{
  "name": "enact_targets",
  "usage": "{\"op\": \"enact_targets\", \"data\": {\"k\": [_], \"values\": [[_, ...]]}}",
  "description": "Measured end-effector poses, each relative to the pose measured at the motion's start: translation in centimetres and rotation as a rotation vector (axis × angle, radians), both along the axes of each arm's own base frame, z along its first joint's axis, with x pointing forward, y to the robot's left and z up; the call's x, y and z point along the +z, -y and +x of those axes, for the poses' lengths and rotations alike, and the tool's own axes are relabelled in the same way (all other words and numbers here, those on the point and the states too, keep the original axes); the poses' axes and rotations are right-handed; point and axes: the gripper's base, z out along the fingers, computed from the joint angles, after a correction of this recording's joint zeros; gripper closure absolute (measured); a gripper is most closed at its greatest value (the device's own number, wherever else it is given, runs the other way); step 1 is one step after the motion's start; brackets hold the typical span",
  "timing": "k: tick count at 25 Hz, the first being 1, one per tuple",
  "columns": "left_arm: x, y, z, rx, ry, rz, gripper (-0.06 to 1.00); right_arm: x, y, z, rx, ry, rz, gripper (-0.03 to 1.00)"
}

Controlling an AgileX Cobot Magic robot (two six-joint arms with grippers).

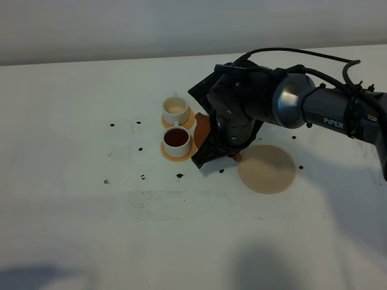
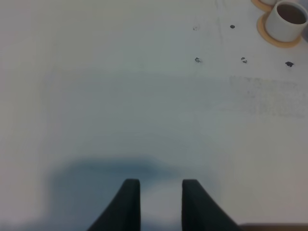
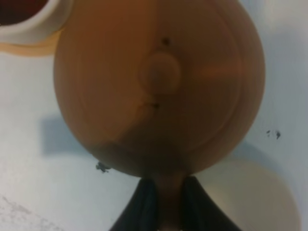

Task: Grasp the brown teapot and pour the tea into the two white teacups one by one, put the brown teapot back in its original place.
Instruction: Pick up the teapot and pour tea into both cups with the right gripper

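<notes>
My right gripper is clamped on the loop handle of the brown teapot, one dark finger on each side of it. The pot fills my wrist view lid-on, the knob facing the camera. In the high view most of it hides under my wrist; a brown patch shows just beside the cups.

The pot sits between the two cups and the beige coaster, off the coaster, which lies bare close on the right. Its long axis runs from the handle in my fingers out across the lid; I cannot see the spout. On the cup side room is tight: the pot's edge overlaps the near teacup in my wrist view, and I cannot tell whether they touch. That cup holds dark tea. The far teacup shows a cream inside. Each stands on one of the orange-tan discs.

The table is wide and bare on the left and front, with only black specks; its back edge meets the wall beyond the cups.

My left gripper is open, holding nothing, above bare table well apart from the cups.
</notes>
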Motion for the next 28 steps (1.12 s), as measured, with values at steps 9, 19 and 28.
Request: {"op": "enact_targets", "data": {"k": [9,19,28], "values": [[0.0,0.0,0.0,0.0,0.0,0.0,0.74,4.2,0.3,2.7,0.065,0.121,-0.032,0.87],[0.0,0.0,0.0,0.0,0.0,0.0,0.74,5.9,2.5,5.3,0.137,0.238,-0.16,0.87],[0.0,0.0,0.0,0.0,0.0,0.0,0.74,4.5,1.4,5.5,0.264,0.283,-0.279,0.87]]}}
